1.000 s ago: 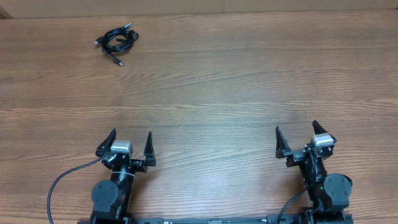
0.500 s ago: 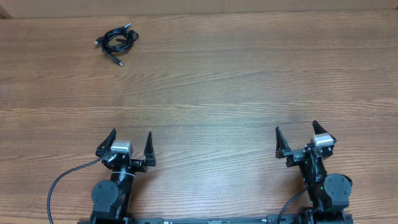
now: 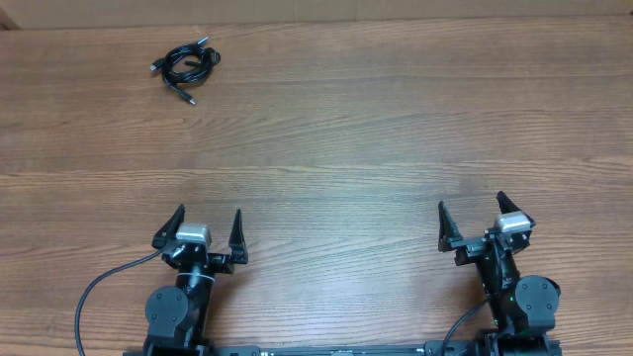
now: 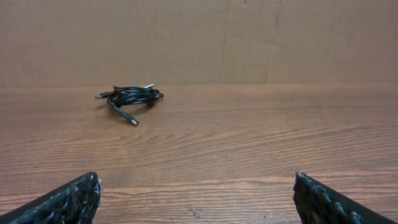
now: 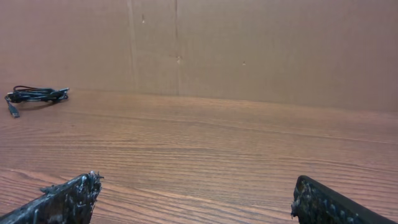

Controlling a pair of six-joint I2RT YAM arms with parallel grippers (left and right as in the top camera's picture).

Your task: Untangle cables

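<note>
Nothing is untangled yet: the cables (image 3: 186, 67) lie bundled, well apart from my left hand (image 3: 209, 220) and right hand (image 3: 471, 210), both wide and empty.

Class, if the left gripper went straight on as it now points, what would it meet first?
The left gripper probably meets the brown cardboard wall, past bare wooden table; the thin black cables lie left of its line.

txt/labels: none you can read, any view.
cables (image 3: 186, 67): too small for markings.
counter (image 3: 396, 138): wood grain, no print.
cardboard wall (image 4: 186, 37): no legible print.
</note>
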